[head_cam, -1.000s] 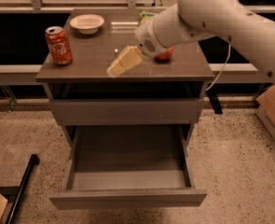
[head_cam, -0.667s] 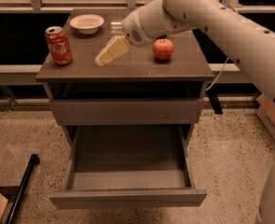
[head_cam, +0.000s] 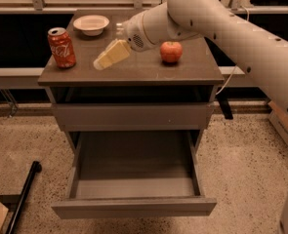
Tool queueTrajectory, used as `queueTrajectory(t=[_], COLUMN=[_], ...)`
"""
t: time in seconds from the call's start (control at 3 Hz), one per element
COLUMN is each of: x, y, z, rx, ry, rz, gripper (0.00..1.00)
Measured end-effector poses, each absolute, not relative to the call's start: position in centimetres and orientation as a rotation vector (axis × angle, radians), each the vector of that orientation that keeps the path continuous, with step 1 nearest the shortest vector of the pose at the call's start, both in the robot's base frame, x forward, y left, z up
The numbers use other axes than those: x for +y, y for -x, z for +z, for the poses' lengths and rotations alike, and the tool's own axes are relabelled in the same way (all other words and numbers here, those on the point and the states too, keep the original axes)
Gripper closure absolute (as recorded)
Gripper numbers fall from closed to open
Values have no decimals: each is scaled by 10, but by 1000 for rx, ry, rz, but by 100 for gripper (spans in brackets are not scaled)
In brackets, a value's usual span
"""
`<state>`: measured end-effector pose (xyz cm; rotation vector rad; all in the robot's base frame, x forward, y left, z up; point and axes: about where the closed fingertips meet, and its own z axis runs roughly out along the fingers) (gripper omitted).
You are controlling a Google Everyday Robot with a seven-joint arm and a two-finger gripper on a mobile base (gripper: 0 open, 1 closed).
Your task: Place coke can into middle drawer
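Note:
The red coke can (head_cam: 61, 48) stands upright at the left end of the cabinet top (head_cam: 133, 72). The middle drawer (head_cam: 133, 179) is pulled out below, its grey floor bare. My gripper (head_cam: 104, 58), with pale yellowish fingers, hovers over the cabinet top to the right of the can, about a can's width away from it. It holds nothing that I can see.
A white bowl (head_cam: 91, 23) sits at the back left of the cabinet top. A red apple (head_cam: 171, 51) sits right of the gripper. The shallower closed drawer front (head_cam: 133, 115) lies above the open one. A black pole (head_cam: 24, 194) leans on the floor at left.
The gripper and arm have moved left across the cabinet top, from beside the apple toward the coke can. The can, bowl and apple have not moved.

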<state>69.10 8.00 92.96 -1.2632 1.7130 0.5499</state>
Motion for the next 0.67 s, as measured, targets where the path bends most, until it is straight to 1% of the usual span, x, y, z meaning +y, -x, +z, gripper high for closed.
queueTrajectory(t=[0.33,0.67], x=[114,145], y=[-703,-727], z=[926,917], rx=[1630,1587], ry=[1199,1140], rz=[613,638], gripper=[0,0])
